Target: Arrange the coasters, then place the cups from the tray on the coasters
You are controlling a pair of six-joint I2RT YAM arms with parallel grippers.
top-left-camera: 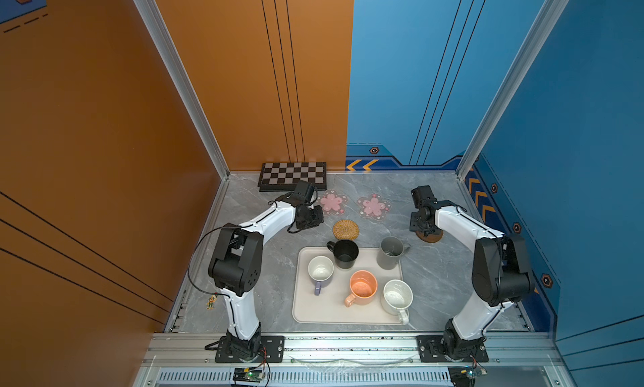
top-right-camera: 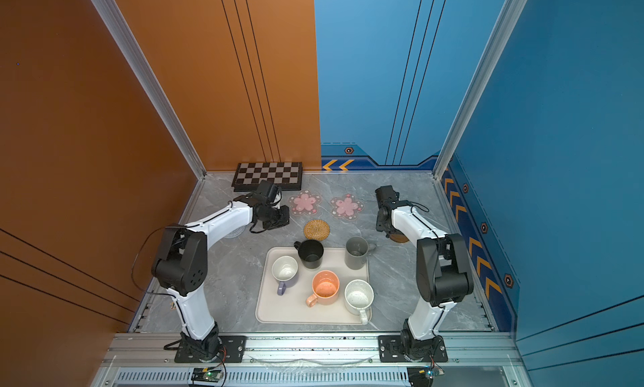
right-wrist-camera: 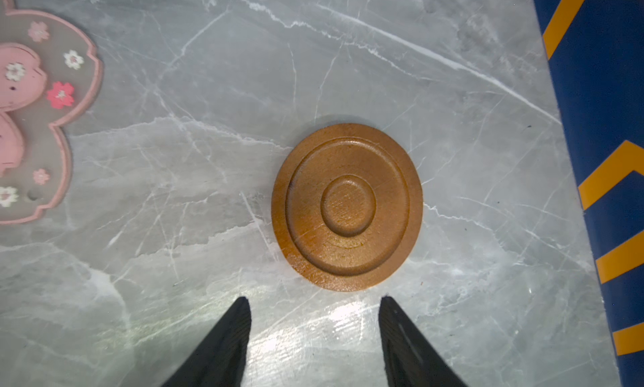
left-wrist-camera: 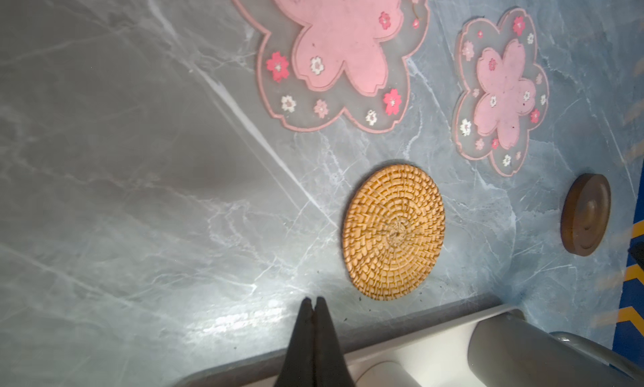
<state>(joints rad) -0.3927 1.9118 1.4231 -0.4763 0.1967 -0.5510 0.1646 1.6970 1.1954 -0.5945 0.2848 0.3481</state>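
Two pink flower coasters lie side by side at the back, with a tan rattan coaster in front of them. The dark-brown wooden coaster lies flat on the table just ahead of my right gripper, which is open and holds nothing. My left gripper is shut and empty, hovering left of the rattan coaster. The cream tray holds the black, grey, lavender, orange and white speckled cups. A pale round mat peeks out under the left arm.
A checkered board lies against the back wall on the left. Orange and blue walls close the table in on the left, back and right. Bare marble table shows between the left arm and the tray.
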